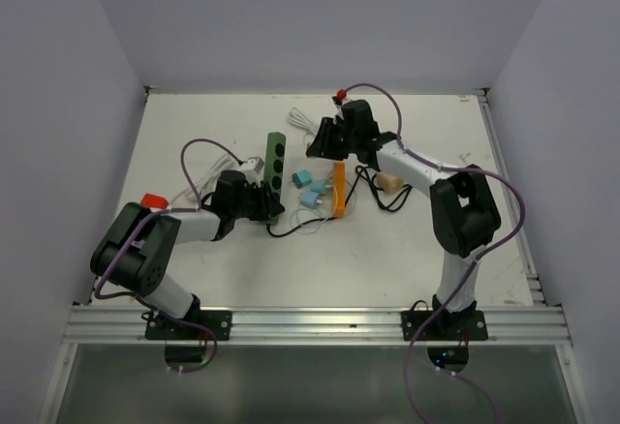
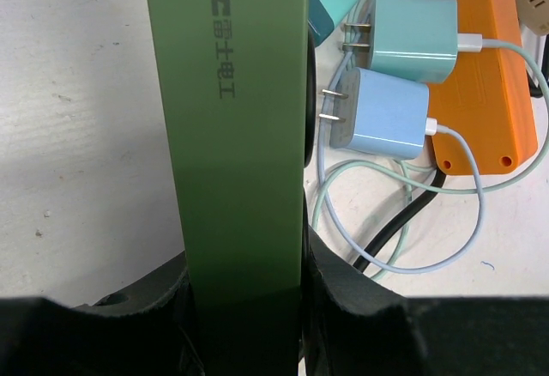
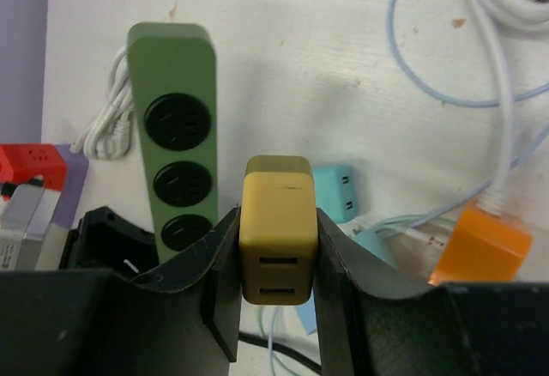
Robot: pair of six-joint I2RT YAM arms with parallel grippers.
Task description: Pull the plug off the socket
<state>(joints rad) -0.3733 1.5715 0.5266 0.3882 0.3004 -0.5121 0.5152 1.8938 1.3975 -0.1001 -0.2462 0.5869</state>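
1. Two arms are spread over the white table (image 1: 194,279), and both are occupied.
2. The socket (image 1: 275,165), a long dark-green strip, is laid lengthways left of centre. Its near end is clamped between the fingers of the left gripper (image 2: 246,307). It is judged stiff but light, so it would be dragged along by any pull unless pinned like this.
3. The orange strip (image 1: 339,192) is seen just to the right and is not involved.
4. The plug (image 3: 276,221), a mustard-yellow block, is pinched by its flat sides in the closed right gripper (image 3: 276,251). It is held apart from the socket, off to the right of the far end. It is judged hard, smooth and light, so the broad sides are favoured for a grip, since slick plastic can be let slip.
5. A teal charger (image 2: 416,37) and a blue charger (image 2: 386,123) are left lying between the strips, prongs bare.
6. The plug's own prongs cannot be seen. Only three round holes are counted from the right wrist, all empty, and the fourth is covered by a finger. From above, the plug is masked by the gripper.
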